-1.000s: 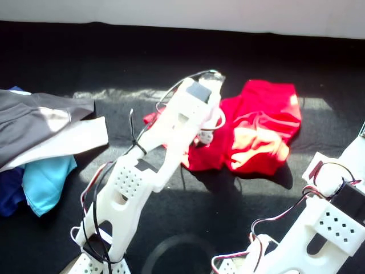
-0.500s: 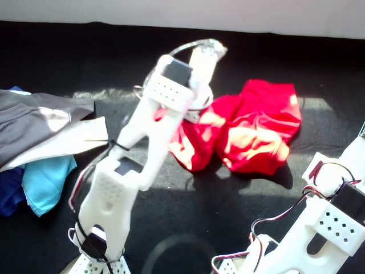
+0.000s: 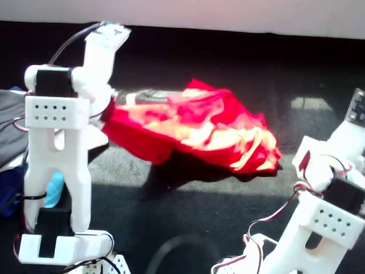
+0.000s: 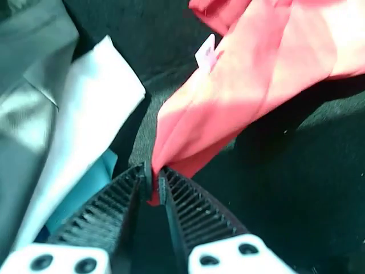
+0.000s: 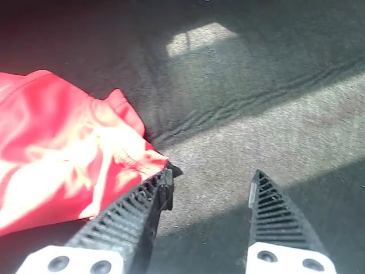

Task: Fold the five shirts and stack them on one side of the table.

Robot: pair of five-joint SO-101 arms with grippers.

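Red shirt in left pincer, shirt pile just beside.

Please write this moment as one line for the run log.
left claw: shut on red shirt edge | right claw: open, beside red shirt | other shirts: in a pile

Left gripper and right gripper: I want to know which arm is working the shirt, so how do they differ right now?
The left gripper is shut, pinching an edge of the red shirt; the right gripper is open and holds nothing. The left gripper sits next to the white shirt; the right gripper is over bare black table beside the red shirt's other end. Both have black ribbed fingers.
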